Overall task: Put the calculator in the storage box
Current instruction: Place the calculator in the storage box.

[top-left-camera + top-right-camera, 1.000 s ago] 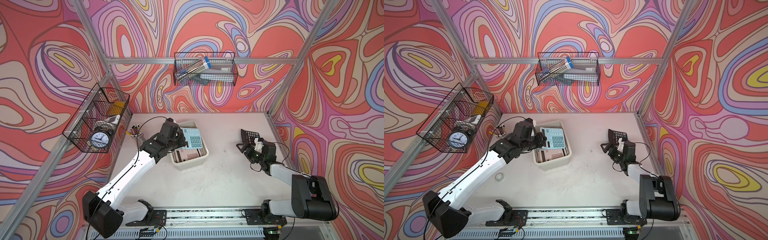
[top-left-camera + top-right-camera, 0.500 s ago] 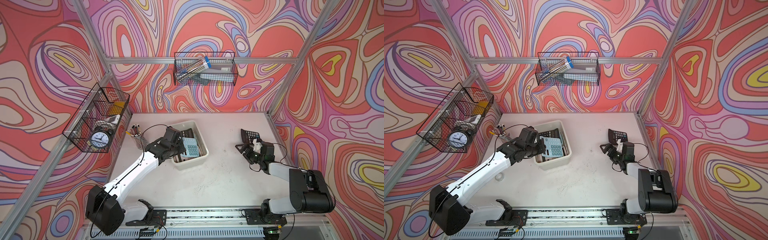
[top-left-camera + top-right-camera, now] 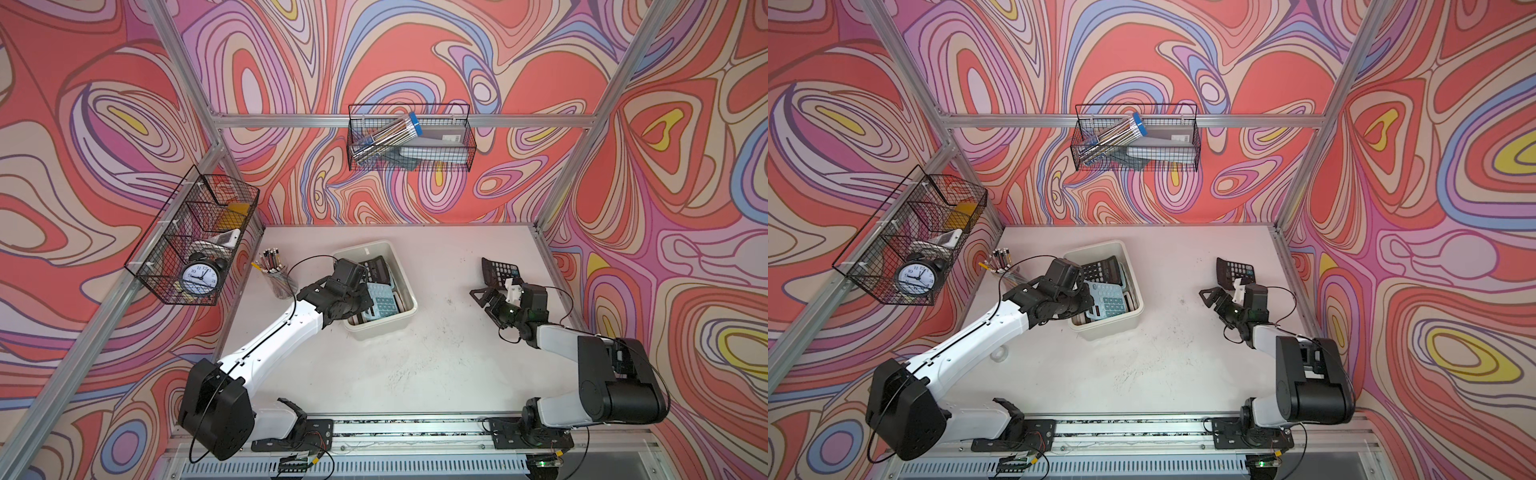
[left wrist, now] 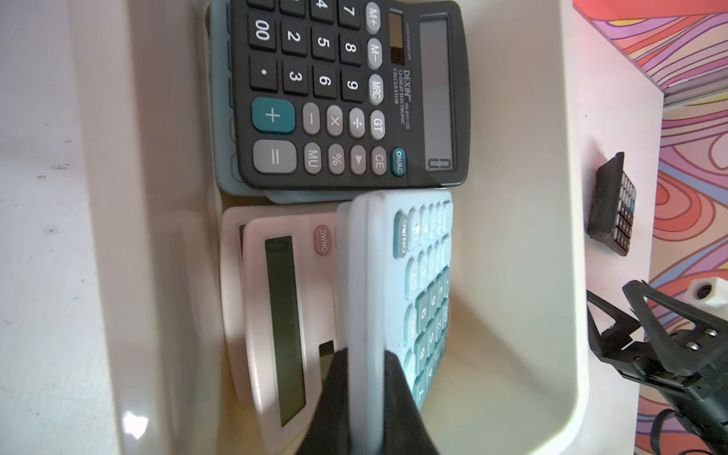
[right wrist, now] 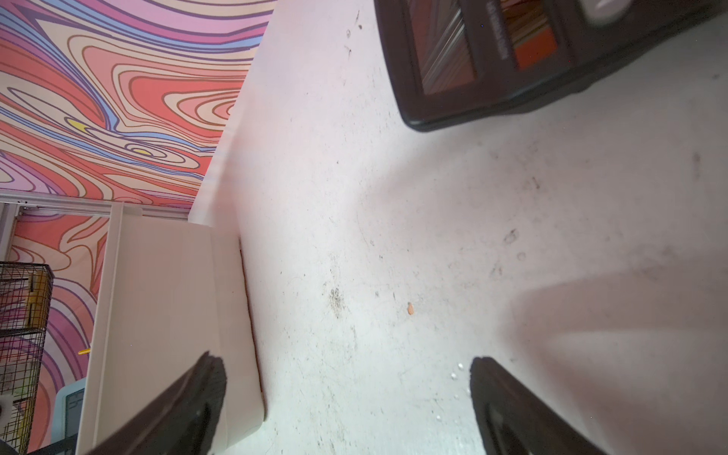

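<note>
1. White tabletop (image 3: 415, 374); our left gripper (image 4: 364, 354) clamps the blue calculator (image 4: 394, 275) edgewise inside the storage box (image 3: 384, 329), we judge so it slots beside the stored calculators (image 4: 346, 90);
2. our right gripper (image 5: 346, 360) gapes empty near a loose black calculator (image 3: 498, 270).

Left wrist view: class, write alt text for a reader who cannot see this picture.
The left claw is shut on the edge of a light blue plastic calculator, holding it tilted inside the cream-white rectangular plastic storage box. Flat in the box lie a pale pink plastic calculator and a black plastic calculator.
</note>
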Robot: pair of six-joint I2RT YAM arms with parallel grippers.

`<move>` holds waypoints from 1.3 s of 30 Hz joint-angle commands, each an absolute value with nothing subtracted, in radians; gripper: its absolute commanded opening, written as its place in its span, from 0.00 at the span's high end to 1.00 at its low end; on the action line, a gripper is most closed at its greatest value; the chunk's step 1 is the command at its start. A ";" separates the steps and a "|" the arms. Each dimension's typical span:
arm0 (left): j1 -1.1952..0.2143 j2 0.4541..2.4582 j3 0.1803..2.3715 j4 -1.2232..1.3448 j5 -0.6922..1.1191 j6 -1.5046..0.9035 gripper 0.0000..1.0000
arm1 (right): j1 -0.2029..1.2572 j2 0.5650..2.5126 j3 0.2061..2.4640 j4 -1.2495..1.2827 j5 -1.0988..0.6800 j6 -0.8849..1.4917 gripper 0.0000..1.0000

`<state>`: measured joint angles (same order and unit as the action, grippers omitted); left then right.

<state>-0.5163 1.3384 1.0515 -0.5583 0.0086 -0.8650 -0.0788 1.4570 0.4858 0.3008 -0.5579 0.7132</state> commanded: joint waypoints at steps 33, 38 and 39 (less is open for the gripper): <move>-0.509 1.168 1.110 -0.739 -0.190 -0.767 0.18 | -0.071 1.461 0.486 0.316 -0.564 0.704 0.02; -0.466 1.171 1.091 -0.740 -0.185 -0.750 0.01 | -0.069 1.458 0.485 0.321 -0.566 0.704 0.02; -0.450 1.176 1.082 -0.729 -0.164 -0.749 0.01 | -0.069 1.457 0.485 0.321 -0.567 0.702 0.02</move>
